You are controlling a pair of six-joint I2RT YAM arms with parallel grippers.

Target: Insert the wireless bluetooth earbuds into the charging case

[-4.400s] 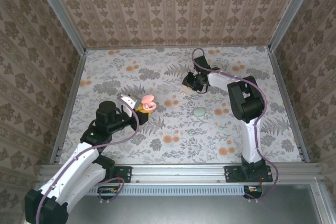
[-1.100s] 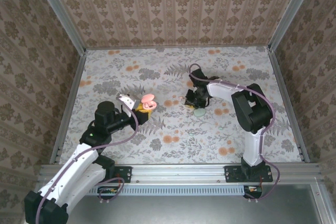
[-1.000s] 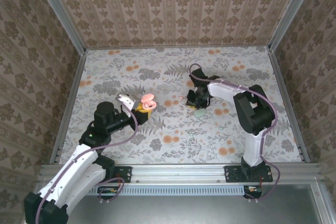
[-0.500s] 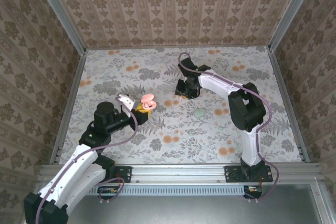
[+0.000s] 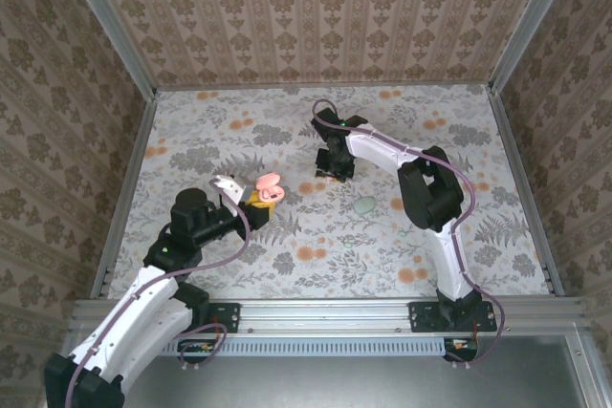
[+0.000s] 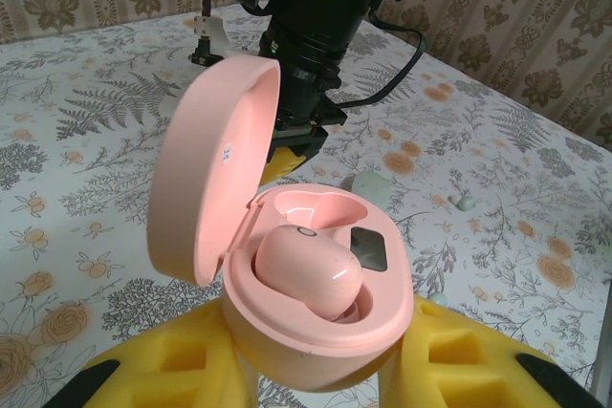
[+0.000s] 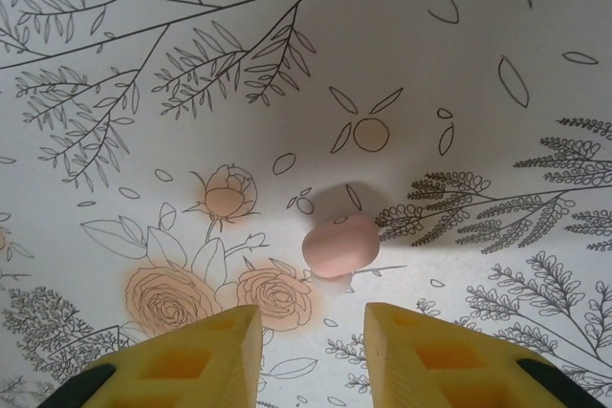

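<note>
Pink earbud (image 7: 340, 245) lies loose on the flowered table (image 7: 478, 64), just beyond the tips of the right gripper (image 7: 311, 332). The gripper's yellow pads (image 7: 191, 351) stand apart with nothing between them, and neither touches the earbud. Bare table lies all round it in the wrist view.

The other earbud (image 6: 306, 272) sits in the case (image 6: 320, 336), whose lid (image 6: 215, 160) is tipped up and back; the well (image 6: 314, 212) behind it shows bare. The left gripper (image 6: 316, 375) is clamped on the case's base, a pad on either side.

From above, the case (image 5: 270, 184) is held left of the middle and the right gripper (image 5: 332, 165) sits near the middle — open table between them. A pale green disc (image 5: 363, 204) lies near the right arm, apart from both. The walls (image 5: 316, 16) at the back and sides stand well off.
</note>
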